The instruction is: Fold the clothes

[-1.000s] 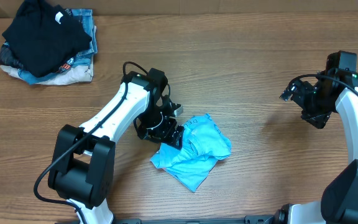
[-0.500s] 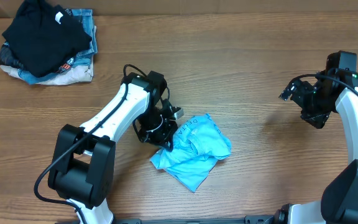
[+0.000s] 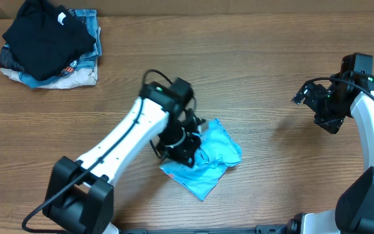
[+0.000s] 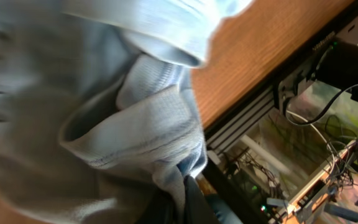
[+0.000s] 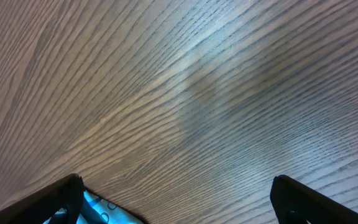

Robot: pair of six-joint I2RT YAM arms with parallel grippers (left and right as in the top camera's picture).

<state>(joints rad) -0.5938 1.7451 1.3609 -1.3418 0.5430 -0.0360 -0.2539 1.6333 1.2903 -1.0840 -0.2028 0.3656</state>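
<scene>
The crumpled sky-blue T-shirt lies mid-frame on the wooden desk; the left gripper pinches its left edge (cloth fills the wrist view). The right gripper hangs open, well apart. Cables show beyond the desk edge.

A wooden table fills the view. At its far left corner sits a pile: a black garment atop denim and beige cloth.
</scene>
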